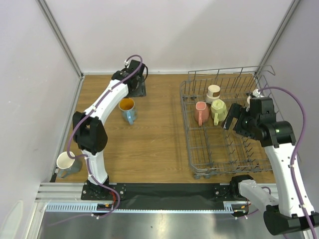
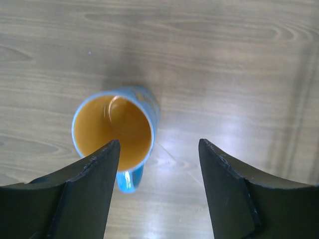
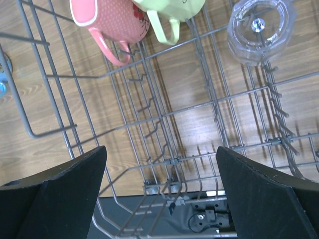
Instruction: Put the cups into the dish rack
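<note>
Top view: we see the left tool (image 1: 136,87) over the far part of the desk (image 1: 154,142), pointing down. The blue cup (image 1: 127,109) stands upright just beside it on the near side. We can't tell from here how wide the tool is open. A grey-blue cup (image 1: 66,162) stands at the near left corner, well apart from both tools. The rack (image 1: 185,130) takes the right half. At its far end are a pink cup (image 1: 201,113), a pale yellow cup (image 1: 218,109) just beside it, and a beige cup (image 1: 213,91) behind them. The right tool (image 1: 233,121) hangs over the rack, just right of the pale yellow cup.

Left wrist view: left tool (image 2: 159,145) wide open, empty. The blue cup (image 2: 112,130), orange inside, stands on the desk (image 2: 224,59) below. One of the fingers (image 2: 92,191) overlaps its rim, so the cup is off to that side, not centred in the gap.

Right wrist view: right tool (image 3: 162,149) wide open, empty, above the rack (image 3: 169,160). The pink cup (image 3: 117,20), pale yellow cup (image 3: 169,10) and a clear glass (image 3: 259,27) sit in the rack beyond the fingertips, none of them between the fingers.
</note>
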{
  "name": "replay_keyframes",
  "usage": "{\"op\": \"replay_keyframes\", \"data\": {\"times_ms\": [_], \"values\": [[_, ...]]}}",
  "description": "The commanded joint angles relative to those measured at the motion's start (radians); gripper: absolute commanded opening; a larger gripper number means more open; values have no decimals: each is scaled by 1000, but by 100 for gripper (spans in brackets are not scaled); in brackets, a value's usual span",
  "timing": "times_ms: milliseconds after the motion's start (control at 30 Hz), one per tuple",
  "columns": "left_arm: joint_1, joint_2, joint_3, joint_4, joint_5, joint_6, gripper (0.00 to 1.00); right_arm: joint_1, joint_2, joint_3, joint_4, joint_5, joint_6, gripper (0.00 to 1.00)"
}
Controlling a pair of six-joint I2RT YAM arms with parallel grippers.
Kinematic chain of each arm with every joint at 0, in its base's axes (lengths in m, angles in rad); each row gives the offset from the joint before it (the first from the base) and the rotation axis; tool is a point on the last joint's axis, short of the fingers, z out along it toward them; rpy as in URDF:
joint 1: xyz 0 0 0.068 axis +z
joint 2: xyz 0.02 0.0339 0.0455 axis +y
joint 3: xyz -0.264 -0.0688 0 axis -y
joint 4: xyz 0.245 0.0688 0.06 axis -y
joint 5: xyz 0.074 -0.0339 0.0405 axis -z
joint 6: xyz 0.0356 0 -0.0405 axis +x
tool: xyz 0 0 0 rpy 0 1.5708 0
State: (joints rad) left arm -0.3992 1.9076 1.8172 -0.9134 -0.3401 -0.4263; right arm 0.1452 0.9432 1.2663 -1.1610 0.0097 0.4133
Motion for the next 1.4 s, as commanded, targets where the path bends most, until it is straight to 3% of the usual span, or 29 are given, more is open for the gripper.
{"op": "replay_keyframes", "data": {"times_ms": [0, 333, 500, 867, 967, 1000, 1067, 1200, 1367], "values": [[14, 47, 83, -41, -69, 11, 69, 4, -32, 21, -55, -11, -24, 100], [14, 142, 45, -68, -56, -104, 60, 4, -69, 24, -117, 15, -18, 99], [25, 188, 37, -38, -42, -106, 51, 2, -93, 2, -135, 19, -4, 100], [57, 260, 59, -15, -20, -118, 40, 4, -110, 4, -177, 36, 30, 100], [66, 268, 62, -15, -4, -115, 24, 4, -110, 4, -177, 35, 38, 100], [68, 266, 67, -25, -5, -114, 12, 2, -110, 2, -177, 33, 39, 100], [68, 248, 64, -25, -4, -112, 0, 4, -109, -2, -171, 27, 45, 100], [68, 187, 63, -16, 16, -104, 0, 4, -100, -13, -145, 0, 47, 100], [68, 56, 93, 4, 152, -129, 0, 4, -67, -10, -102, -59, 13, 100]]}}
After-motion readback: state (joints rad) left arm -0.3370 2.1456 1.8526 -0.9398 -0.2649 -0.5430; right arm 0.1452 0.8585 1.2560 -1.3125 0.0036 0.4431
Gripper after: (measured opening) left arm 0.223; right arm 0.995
